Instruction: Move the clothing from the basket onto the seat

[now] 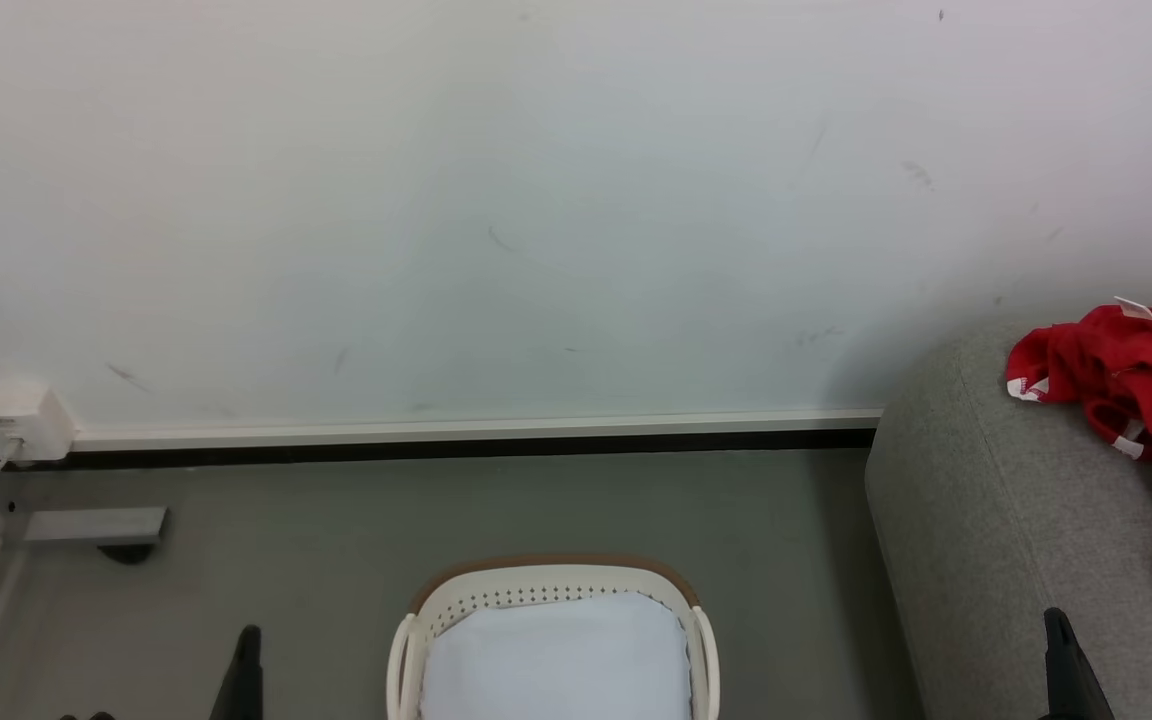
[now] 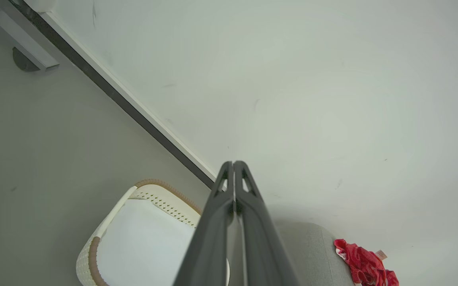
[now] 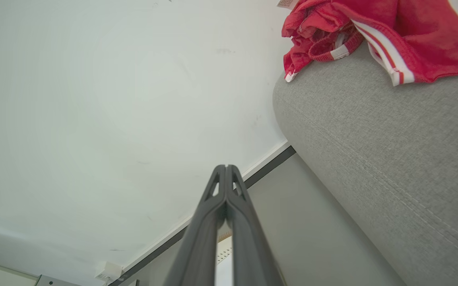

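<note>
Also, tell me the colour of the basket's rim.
Brown, atop the white basket; clearest in the head view.

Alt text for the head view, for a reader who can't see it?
Red sportswear with white stripes lies crumpled on the grey sofa at the right edge, while the white laundry basket at bottom centre shows a pale lining. The left gripper and right gripper poke up from the bottom corners, over grey floor and sofa respectively, before a white wall.
</note>
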### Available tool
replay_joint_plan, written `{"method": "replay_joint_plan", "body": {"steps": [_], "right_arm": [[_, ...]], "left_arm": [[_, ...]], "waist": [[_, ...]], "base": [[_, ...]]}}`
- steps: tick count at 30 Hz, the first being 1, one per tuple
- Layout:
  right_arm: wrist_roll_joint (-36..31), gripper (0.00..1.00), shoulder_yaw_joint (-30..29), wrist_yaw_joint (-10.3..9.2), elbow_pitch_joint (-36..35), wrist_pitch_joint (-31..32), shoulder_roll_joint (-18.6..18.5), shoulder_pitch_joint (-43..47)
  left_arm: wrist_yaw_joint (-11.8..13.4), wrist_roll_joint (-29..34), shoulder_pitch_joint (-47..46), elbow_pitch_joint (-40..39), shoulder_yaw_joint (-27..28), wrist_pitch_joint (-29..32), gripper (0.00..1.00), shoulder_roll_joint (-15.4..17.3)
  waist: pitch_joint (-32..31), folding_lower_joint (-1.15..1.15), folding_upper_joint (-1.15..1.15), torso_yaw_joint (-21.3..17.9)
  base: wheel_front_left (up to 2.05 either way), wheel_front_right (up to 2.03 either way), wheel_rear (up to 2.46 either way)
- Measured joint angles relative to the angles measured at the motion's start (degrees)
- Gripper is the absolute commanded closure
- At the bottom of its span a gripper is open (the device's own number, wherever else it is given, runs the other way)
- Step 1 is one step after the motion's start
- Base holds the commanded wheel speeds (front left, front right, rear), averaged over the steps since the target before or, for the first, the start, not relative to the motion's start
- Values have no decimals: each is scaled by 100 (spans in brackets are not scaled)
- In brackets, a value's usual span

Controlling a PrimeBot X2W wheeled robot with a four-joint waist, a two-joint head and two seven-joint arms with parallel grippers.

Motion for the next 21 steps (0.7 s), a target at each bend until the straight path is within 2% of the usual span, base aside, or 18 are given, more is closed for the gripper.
{"method": "replay_joint_plan", "body": {"steps": [21], "right_arm": [[1414,100,-100,0,-143,353,-13,-159]], "left_arm": [[-20,-1356,-202,-62,47,352,100,-1]], "waist": [[69,0,0,-14]], "base": [[0,0,0]]}}
